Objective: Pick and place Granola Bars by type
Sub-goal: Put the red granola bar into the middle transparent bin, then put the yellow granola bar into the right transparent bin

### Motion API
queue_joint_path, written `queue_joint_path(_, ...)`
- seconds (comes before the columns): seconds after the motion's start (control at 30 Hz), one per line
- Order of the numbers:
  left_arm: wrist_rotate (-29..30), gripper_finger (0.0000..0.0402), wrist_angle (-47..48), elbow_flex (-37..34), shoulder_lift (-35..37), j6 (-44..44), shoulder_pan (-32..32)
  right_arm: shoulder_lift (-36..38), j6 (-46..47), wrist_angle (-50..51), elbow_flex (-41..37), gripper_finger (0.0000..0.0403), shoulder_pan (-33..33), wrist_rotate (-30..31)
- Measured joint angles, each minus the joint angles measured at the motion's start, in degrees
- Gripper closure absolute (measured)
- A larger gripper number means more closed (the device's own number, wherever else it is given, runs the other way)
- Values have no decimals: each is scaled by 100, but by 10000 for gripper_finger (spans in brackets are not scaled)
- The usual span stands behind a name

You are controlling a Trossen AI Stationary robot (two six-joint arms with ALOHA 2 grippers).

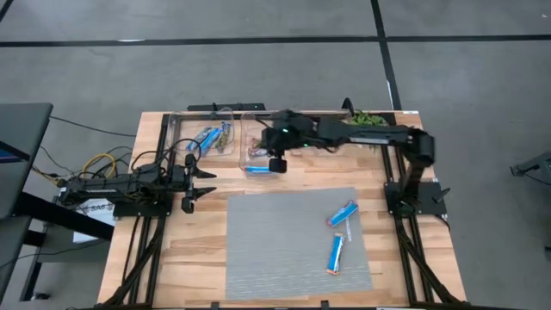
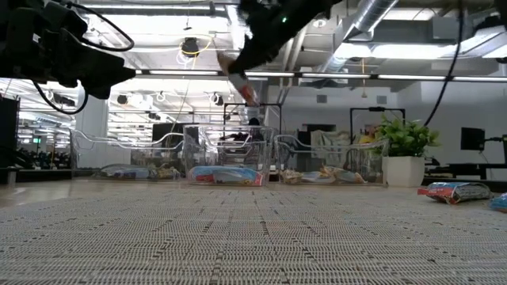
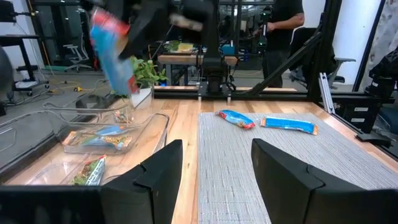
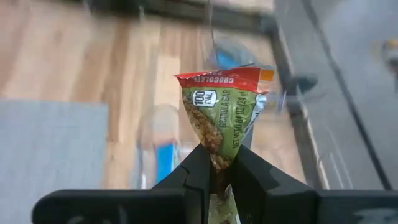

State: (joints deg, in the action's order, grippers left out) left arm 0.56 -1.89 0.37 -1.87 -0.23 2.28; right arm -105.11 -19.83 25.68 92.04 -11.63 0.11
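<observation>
Your right gripper [image 4: 219, 163] has its two dark fingers clamped around the middle of one green-and-tan wrapped granola bar with a red end band [image 4: 225, 106]. The bar sticks out both ways from the pinch, its printed face toward the wrist camera. In the high view that gripper [image 1: 276, 164] hangs over the near edge of the middle clear plastic bin [image 1: 252, 138], at about 12 o'clock from the grey woven mat [image 1: 293, 241]. The low view shows the bar [image 2: 244, 85] held high, well above the bins.

Your left gripper [image 1: 191, 185] waits at 9 o'clock, off the mat's left edge, over the pale wooden tabletop [image 1: 189, 258]. Its fingers [image 3: 155, 177] are spread apart with nothing between them.

Count on the mat: two blue-and-white bars with orange-red ends. One [image 1: 343, 213] lies at roughly 2 o'clock on the mat, the other [image 1: 335, 253] just below it toward 4 o'clock, near each other but apart.

Bins: three clear ones stand in a row at the table's far edge in the low view. The left bin [image 1: 194, 129] holds blue bars [image 1: 207, 138]; exact number cannot be told. The middle bin shows one blue-and-white bar [image 2: 226, 176] lying flat. The right-hand bin [image 2: 329, 162] holds multicoloured bars, number unclear.

One small potted green plant in a white pot [image 2: 404, 154] sits by the right end of the row.
</observation>
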Motion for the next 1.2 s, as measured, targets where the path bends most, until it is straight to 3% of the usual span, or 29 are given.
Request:
queue_joint_path(0.23, -4, 216, 0, 0, -1, 1, 0, -1186, -22, 1272, 1349, 361, -131, 18)
queue_joint_path(0.47, 2, 216, 0, 2, 0, 2, 0, -1842, -27, 1846, 1870, 358, -79, 161)
queue_joint_path(0.6, 2, 216, 0, -1, -2, 2, -2, -1887, -175, 1978, 1879, 336, -75, 455)
queue_joint_path(0.93, 6, 216, 0, 0, 0, 2, -1, -1829, -133, 2178, 1887, 244, -77, 451)
queue_joint_path(1.2, 10, 216, 0, -1, -1, 1, -1, -1350, 334, 2521, 1887, 212, 5, 259)
